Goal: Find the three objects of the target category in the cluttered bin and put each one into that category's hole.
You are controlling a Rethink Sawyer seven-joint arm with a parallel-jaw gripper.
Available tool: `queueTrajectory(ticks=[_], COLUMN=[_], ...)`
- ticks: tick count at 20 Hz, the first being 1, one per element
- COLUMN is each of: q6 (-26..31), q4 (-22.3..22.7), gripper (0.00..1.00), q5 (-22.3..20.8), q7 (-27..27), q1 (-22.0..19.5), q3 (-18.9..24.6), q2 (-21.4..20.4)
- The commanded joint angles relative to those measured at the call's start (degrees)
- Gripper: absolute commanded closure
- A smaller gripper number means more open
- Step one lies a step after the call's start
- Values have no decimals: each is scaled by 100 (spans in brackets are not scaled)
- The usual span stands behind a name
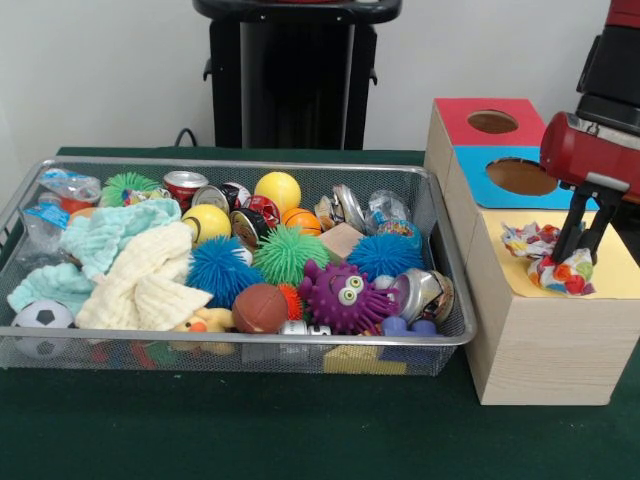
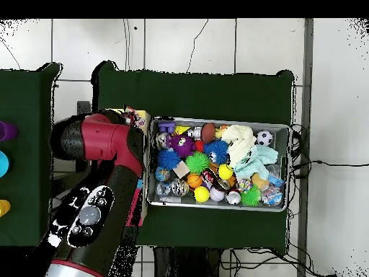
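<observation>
My gripper (image 1: 575,255) is at the right, low over the yellow panel (image 1: 618,272) of the wooden sorting box (image 1: 530,350). It is shut on a crumpled, multicoloured plastic wrapper (image 1: 567,275) that touches or nearly touches the panel. A second crumpled wrapper (image 1: 526,240) lies on the same panel just left of it. No hole shows in the yellow panel. Crushed clear plastic bottles lie in the wire bin (image 1: 240,163) at its far left corner. In the overhead view the arm (image 2: 108,148) hides the gripper, and a wrapper (image 2: 137,117) shows beside it.
The box also has a red panel with a round hole (image 1: 492,121) and a blue panel with a larger hole (image 1: 520,176). The bin (image 2: 216,120) holds spiky balls, smooth balls, crushed cans, folded cloths (image 1: 140,270) and a purple monster toy (image 1: 345,295).
</observation>
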Motion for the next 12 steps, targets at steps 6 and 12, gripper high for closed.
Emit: queueTrajectory(ticks=[6, 12], q6=[139, 223], q4=[940, 956], gripper=[100, 100], q5=[-141, -132], q7=[1038, 993], q1=[-51, -70], q3=[682, 712], q2=[17, -47])
